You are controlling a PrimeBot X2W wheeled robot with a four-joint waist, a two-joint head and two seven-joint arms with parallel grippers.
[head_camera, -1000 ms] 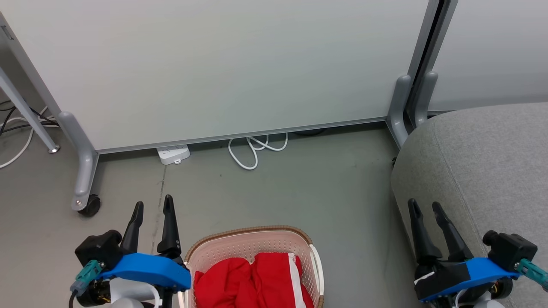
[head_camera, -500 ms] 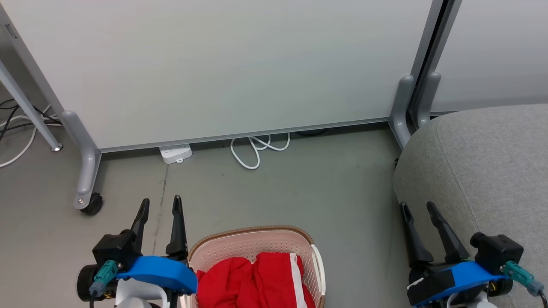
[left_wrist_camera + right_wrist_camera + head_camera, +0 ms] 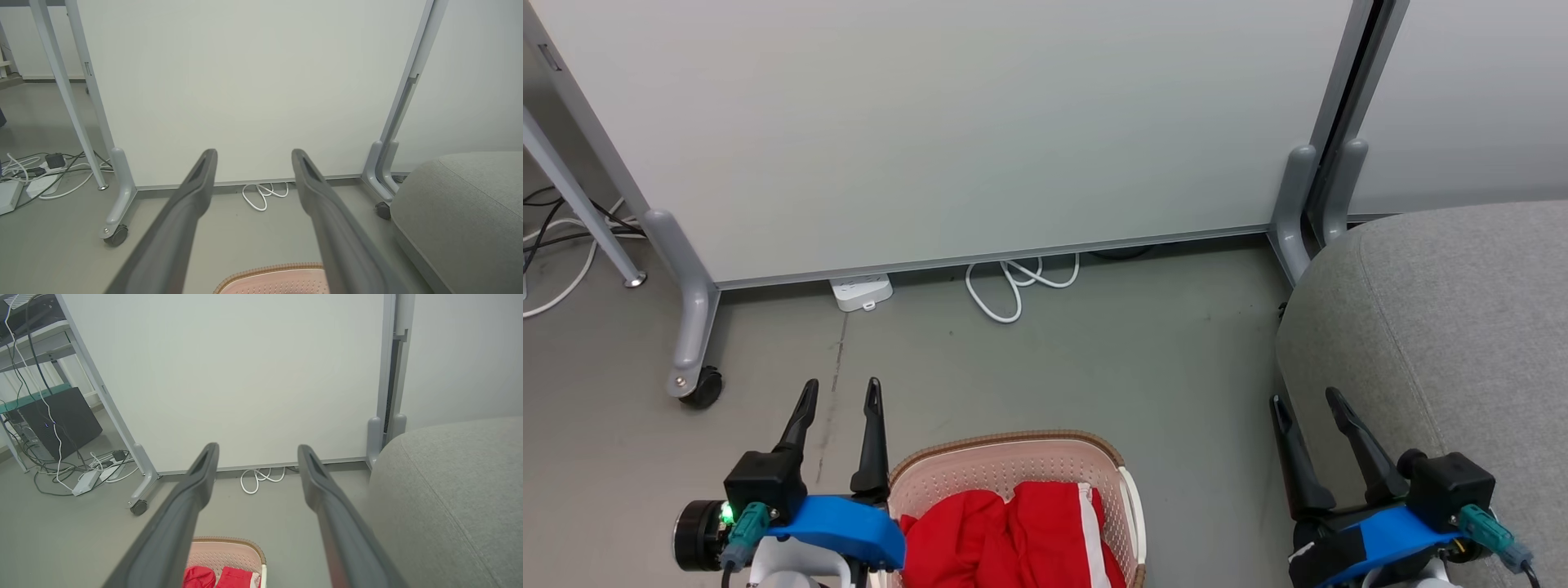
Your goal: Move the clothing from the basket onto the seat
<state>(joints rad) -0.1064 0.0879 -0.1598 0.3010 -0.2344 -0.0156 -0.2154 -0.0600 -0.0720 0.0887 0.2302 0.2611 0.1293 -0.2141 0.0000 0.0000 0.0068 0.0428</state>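
Observation:
Red clothing [image 3: 1013, 535] with a white band lies bunched in the cream basket [image 3: 1005, 461] at the bottom centre of the head view. The basket's brown rim [image 3: 269, 271] shows low in the left wrist view, and the clothing [image 3: 220, 577] peeks up in the right wrist view. The grey seat [image 3: 1454, 327] fills the right side. My left gripper [image 3: 841, 392] hovers open just left of the basket with nothing between its fingers. My right gripper [image 3: 1307, 404] stands open at the seat's front left edge, also holding nothing.
A white partition panel [image 3: 947, 131] on grey wheeled feet [image 3: 690, 384] stands behind the basket. A white power strip [image 3: 859, 291] and a looped white cable [image 3: 1013, 286] lie at its base. More cables [image 3: 556, 245] trail at the far left. Bare grey floor separates the basket from the panel.
Both grippers have drawn inward toward the basket, the left shifting right and the right shifting left and lower. They stay open. The head view has shifted slightly.

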